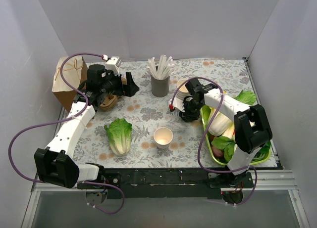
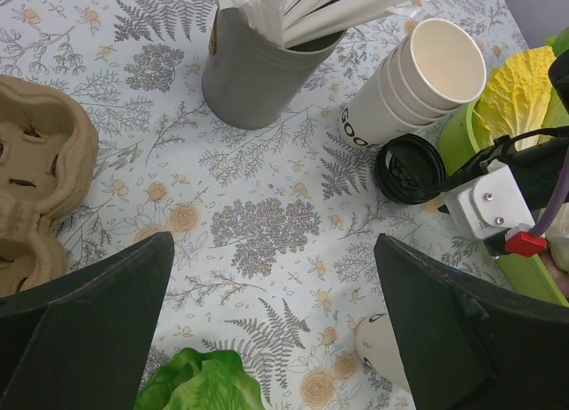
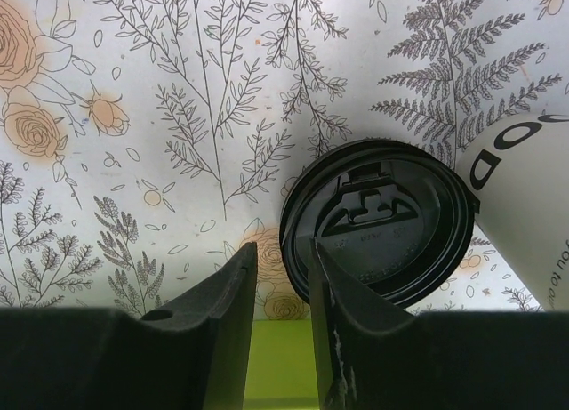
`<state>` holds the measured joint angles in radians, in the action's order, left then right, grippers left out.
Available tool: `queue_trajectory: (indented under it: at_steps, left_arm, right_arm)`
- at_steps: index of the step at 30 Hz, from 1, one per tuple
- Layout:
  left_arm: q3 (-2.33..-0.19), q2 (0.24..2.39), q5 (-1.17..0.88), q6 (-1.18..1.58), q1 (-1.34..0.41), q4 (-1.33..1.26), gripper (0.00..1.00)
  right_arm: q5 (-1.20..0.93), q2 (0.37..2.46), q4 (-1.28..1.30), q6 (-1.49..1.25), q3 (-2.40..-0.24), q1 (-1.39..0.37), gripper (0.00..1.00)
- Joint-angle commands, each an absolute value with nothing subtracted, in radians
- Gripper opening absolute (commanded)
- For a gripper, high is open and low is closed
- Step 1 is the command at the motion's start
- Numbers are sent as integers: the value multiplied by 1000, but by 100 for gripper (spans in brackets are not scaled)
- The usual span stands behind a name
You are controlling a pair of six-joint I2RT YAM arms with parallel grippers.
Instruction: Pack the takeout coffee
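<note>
— Top external, starting at the left: what is there?

— At the back left corner of the floral worktop [image 1: 143, 114] stands a brown paper bag [image 1: 67, 84]. Just right of it lies a cardboard cup carrier [image 1: 107, 102]. The left arm's wrist hangs over the carrier, and the left end effector [image 1: 130, 84] points to the right.

— And its fingers?

— Spread wide. In the left wrist view patterned cloth, some lettuce and the edge of the cream cup show between them.

— Next along?

— A head of lettuce [image 1: 119, 135] lies near the front edge. To its right a cream paper cup [image 1: 163, 137] stands upright with its mouth open, well apart from both arms.

— Behind that cup?

— A grey cup [image 1: 159, 84] near the back, upright and full of white sticks [image 1: 161, 66]. Right of it is a stack of lidless cups [image 2: 418, 81], upright with its mouth up.

— Where is the lid?

— The black lid [image 3: 382, 214] sits low over the worktop just beside that stack, well apart from the cream paper cup. Whether it rests flat I cannot tell.

— And the other arm?

— The right end effector [image 3: 283, 254] is drawn almost together. The right wrist view shows the lid's rim in the narrow slit between the fingers, so it is closing on the lid.

— Far right?

— A green tray [image 2: 532, 278] runs along the right edge and holds leafy vegetables [image 1: 245, 97]. The right arm reaches across it.
</note>
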<state>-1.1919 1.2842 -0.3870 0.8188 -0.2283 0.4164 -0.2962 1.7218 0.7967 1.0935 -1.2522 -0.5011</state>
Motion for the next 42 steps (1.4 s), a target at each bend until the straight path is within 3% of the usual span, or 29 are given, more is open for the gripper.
queue_trajectory:
  at_steps: [1,9,24,42]
  left_arm:
    - [-1207,1281,-407,815,-221,394,98]
    - [-1203,1279,-407,815,-219,391,98]
    - [-1198,1282,-416,816,-218,385,98]
    - [-1172,1276,-528,772,-218,405,98]
  right_arm:
    - [-285,1740,831,1158,-1292,-497,36]
    - [-270,1770,839,1160,-1305,-495,29]
    - [-271,1807,902,1157,-1358,-483,2]
    - [-302,1735,942,997,-1368,-476,1]
